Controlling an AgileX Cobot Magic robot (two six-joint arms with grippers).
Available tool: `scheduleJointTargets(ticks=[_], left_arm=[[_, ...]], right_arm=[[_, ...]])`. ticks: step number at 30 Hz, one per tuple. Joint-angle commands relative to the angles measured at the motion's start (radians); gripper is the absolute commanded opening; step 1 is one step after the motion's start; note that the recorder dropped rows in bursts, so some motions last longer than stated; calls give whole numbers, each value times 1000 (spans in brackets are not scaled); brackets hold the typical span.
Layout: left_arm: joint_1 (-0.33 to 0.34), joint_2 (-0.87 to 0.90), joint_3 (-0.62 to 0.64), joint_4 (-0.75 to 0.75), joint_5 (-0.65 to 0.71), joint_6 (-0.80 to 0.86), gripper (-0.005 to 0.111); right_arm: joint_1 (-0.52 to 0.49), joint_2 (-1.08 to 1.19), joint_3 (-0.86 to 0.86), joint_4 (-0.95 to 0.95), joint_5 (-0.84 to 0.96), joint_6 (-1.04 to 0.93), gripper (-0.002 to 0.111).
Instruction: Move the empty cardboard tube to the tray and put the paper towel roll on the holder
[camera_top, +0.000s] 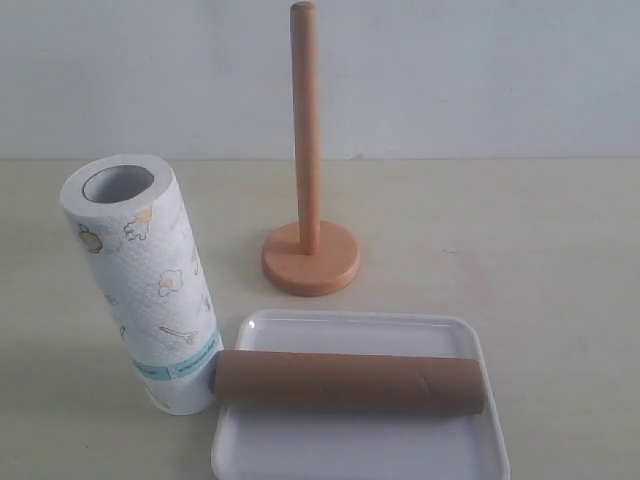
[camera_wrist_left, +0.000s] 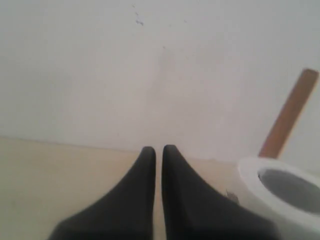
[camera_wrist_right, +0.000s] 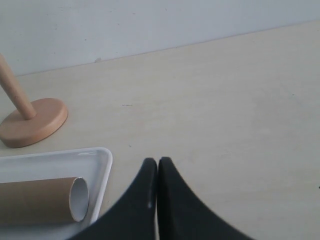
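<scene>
The near edge of the tray (camera_top: 350, 450) is cut off. The empty cardboard tube (camera_top: 350, 381) lies across it, long axis left to right, its left end just beside the upright paper towel roll (camera_top: 150, 280). The holder (camera_top: 311, 262) stands behind on the table (camera_top: 540, 260). The left hand (camera_wrist_left: 158, 150) and the right hand (camera_wrist_right: 158, 162) are narrow and hold nothing.

The tray (camera_top: 352, 334) runs off the exterior view's lower edge; the cardboard tube (camera_top: 350, 381) covers its middle.

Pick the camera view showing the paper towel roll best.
Exterior view: the whole paper towel roll stands on end, print and hollow core visible. Left wrist view catches only its top rim; right wrist view misses it.
</scene>
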Motion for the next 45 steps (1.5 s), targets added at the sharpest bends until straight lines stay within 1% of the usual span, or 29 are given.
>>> scheduleJointTargets(ticks=[1, 5, 6, 7, 11, 13, 16, 19, 21, 22, 23, 24, 27, 28, 31, 33, 38, 39, 41, 45], left_arm=[[-3, 40, 53, 157, -28, -42, 4], [-3, 104, 70, 316, -70, -116, 4], [-3, 119, 70, 331, -70, -116, 4], [-3, 141, 70, 328, -70, -116, 4], [-3, 231, 70, 241, -94, -116, 4], [-3, 268, 70, 237, -115, -100, 8], [-3, 314, 70, 265, -169, -77, 25], [-3, 339, 70, 272, -215, -71, 52], [-3, 349, 70, 275, -233, -75, 74], [-3, 353, 70, 280, -233, -78, 83], [-3, 353, 68, 288, -233, -78, 88], [-3, 353, 68, 314, -231, -78, 90], [-3, 353, 60, 437, -240, -100, 90], [-3, 353, 60, 444, -237, -100, 90], [-3, 353, 60, 387, -177, -90, 90], [-3, 353, 60, 381, -185, -83, 90], [-3, 353, 60, 564, -272, -85, 90], [-3, 353, 60, 581, -280, -85, 90], [-3, 353, 60, 576, -284, -85, 90], [-3, 357, 59, 517, -298, -82, 92]], right_arm=[[-2, -5, -1, 1, -1, -2, 0], [-2, -5, -1, 1, -1, -2, 0], [-2, -5, -1, 1, -1, -2, 0], [-2, -5, -1, 1, -3, -2, 0], [-2, -5, -1, 1, -3, -2, 0], [-2, -5, -1, 1, -3, -2, 0], [-2, -5, -1, 1, -3, -2, 0], [-2, -5, -1, 1, -3, -2, 0], [-2, -5, -1, 1, -3, -2, 0], [-2, -5, -1, 1, -3, -2, 0], [-2, -5, -1, 1, -3, -2, 0], [-2, -5, -1, 1, -3, -2, 0], [-2, -5, -1, 1, -3, -2, 0], [-2, -5, -1, 1, -3, -2, 0], [-2, -5, -1, 1, -3, -2, 0], [-2, -5, -1, 1, -3, -2, 0], [-2, -5, -1, 1, -3, -2, 0], [-2, -5, -1, 1, -3, -2, 0], [-2, -5, -1, 1, -3, -2, 0], [-2, -5, -1, 1, -3, -2, 0]])
